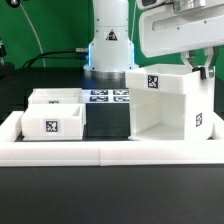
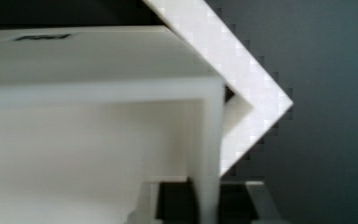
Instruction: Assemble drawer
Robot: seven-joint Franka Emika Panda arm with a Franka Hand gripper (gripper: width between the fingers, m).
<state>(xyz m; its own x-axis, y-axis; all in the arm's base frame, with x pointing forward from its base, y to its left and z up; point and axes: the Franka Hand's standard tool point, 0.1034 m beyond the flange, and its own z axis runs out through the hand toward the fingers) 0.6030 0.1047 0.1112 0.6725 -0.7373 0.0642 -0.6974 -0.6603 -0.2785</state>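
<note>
The drawer's tall open-fronted housing point(image 1: 165, 105) stands at the exterior view's right, with a tag on its top. Two small open-top boxes stand at the left, one in front point(image 1: 55, 123) and one behind it point(image 1: 57, 97). My gripper point(image 1: 201, 68) is at the top of the housing's right side wall. In the wrist view the gripper point(image 2: 213, 202) has a dark finger point(image 2: 179, 203) on each side of the thin white wall point(image 2: 213, 140), both touching it. The housing's white walls and open inside fill most of that view.
The marker board point(image 1: 105, 97) lies flat between the boxes and the housing. A long low white border wall point(image 1: 110, 151) runs along the front and up both sides. The robot's base point(image 1: 108, 50) stands at the back centre.
</note>
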